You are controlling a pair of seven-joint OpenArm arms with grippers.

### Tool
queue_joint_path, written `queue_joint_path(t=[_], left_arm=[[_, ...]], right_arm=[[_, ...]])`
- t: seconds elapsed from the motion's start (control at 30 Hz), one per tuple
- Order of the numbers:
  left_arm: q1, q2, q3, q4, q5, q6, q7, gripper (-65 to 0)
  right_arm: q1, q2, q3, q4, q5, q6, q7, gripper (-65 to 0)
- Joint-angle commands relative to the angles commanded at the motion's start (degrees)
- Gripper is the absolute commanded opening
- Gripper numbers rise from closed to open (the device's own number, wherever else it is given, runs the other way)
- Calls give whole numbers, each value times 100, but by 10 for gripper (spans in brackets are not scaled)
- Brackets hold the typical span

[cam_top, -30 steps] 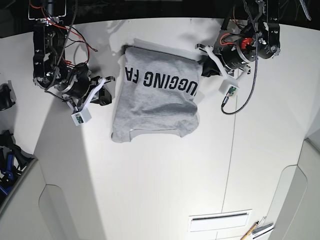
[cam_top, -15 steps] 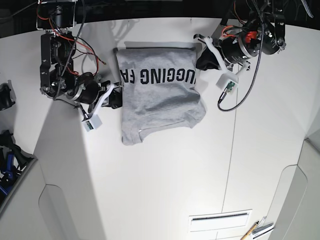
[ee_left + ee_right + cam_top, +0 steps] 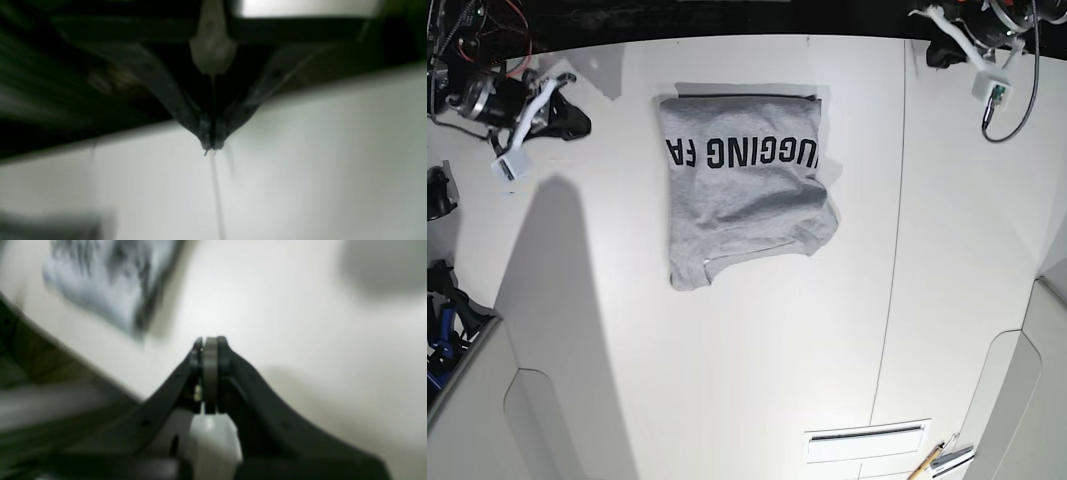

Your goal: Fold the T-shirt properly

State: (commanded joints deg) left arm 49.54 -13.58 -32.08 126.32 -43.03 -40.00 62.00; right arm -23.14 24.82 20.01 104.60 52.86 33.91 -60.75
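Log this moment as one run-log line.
T-shirt: folded, lettering up | left gripper: shut, empty | right gripper: shut, empty | table

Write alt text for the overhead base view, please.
A folded grey T-shirt with black block lettering lies on a white table. Both robot arms sit apart from it at the far corners, right gripper and left gripper touching nothing.
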Motion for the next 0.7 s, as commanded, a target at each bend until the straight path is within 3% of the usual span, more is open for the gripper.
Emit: queue_joint_path(t=[0.33, 0.43, 0.5, 0.57, 0.67, 0.7], left_arm=[[1604, -367, 13, -103, 341, 0, 109, -650], [1974, -603, 203, -533, 361, 0, -79, -650], [2046, -767, 575, -1108, 660, 0, -330, -650], [2009, -973, 1141, -1906, 1252, 0, -922, -650], [1891, -1252, 2035, -3307, 2277, 0, -2726, -650], [1735, -1305, 2315, -3755, 2638, 0, -3104, -650]], right_arm=[[-1384, 802, -4, 4, 426, 66, -339, -650], [-1838, 850, -103, 2, 498, 63, -337, -650], [-2146, 887, -326, -2, 494, 66, -339, -650], [-2444, 981, -693, -13, 409, 66, -328, -650], [-2597, 1176, -1458, -142, -142, 63, 33, -650], [-2586, 1241, -1722, -243, -402, 61, 254, -650]])
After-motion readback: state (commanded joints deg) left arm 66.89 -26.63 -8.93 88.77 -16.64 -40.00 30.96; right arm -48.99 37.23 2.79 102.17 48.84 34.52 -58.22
